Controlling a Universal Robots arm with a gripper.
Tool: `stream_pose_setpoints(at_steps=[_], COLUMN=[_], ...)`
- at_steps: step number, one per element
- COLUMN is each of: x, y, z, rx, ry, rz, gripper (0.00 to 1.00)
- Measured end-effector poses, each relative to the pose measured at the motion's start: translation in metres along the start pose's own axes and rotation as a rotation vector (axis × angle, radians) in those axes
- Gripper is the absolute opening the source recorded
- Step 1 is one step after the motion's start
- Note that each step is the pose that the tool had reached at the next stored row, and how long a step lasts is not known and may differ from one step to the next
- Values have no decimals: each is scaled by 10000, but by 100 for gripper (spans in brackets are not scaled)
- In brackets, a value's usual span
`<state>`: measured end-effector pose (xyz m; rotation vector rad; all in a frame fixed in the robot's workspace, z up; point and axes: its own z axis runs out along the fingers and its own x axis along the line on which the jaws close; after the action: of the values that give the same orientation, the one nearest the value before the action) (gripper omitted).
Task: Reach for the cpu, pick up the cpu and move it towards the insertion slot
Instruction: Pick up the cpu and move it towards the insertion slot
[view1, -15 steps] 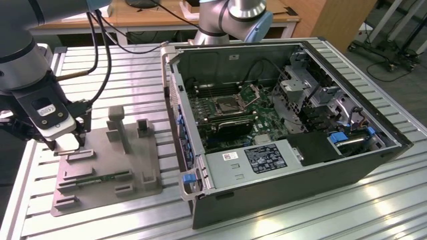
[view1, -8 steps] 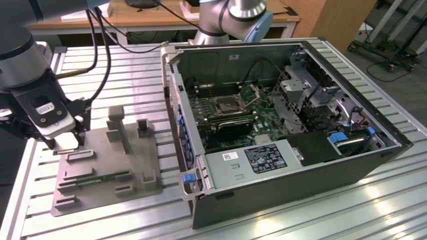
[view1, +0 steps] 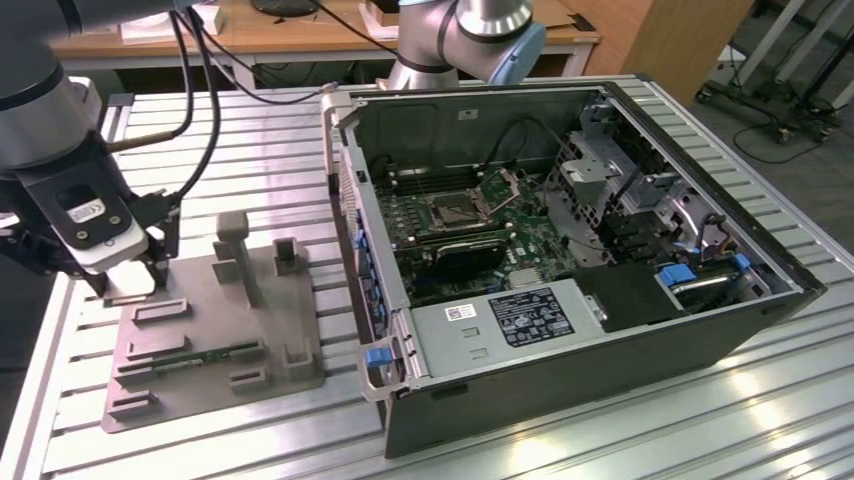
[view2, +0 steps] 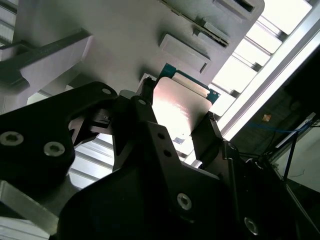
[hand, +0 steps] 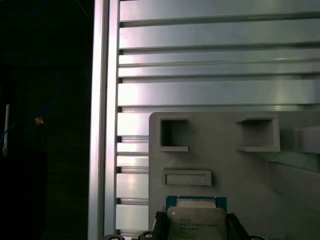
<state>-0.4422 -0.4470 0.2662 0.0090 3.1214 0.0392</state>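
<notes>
Clamping the cpu at the grey fixture

Slatted aluminium table (view1: 641, 420) carries a grey fixture (view1: 200, 310) and, to the fixture's right in the exterior view, an open computer case (view1: 441, 390) holding the insertion slot (view1: 455, 209). At the fixture's far corner, the gripper (view1: 134, 272) pinches the cpu (view2: 180, 107) between both fingers.

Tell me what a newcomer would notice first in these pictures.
The open computer case stands at the exterior view's right, with the slot showing inside on its green board. At that view's left the gripper is low over a grey holder plate. Both wrist views show the silvery cpu right at the gripper.
</notes>
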Motion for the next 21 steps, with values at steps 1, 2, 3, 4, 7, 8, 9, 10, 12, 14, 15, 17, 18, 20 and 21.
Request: stream_pose_setpoints(at_steps=[1,2,3,4,7,8,9,10,12,14,15,17,18,20,21], x=[0,0,-1,-1,-1,-1,-2,-2,-2,-3,-3,-3,-3,-4,-4], y=[0,0,1,1,2,2,2,3,3,3,3,4,4,5,5], z=[-10,-19,-29,-39,-70,-80,-90,-97,-111,-127,-137,-157,-167,-188,-199], rx=[0,0,0,0,0,0,1,0,0,0,0,0,0,0,0], ry=[1,0,1,1,1,0,1,0,1,0,0,1,0,0,1], rz=[0,0,0,0,0,0,0,1,0,0,0,0,0,0,0], gripper=[54,54,54,54,54,54,54,54,54,54,54,54,54,54,54])
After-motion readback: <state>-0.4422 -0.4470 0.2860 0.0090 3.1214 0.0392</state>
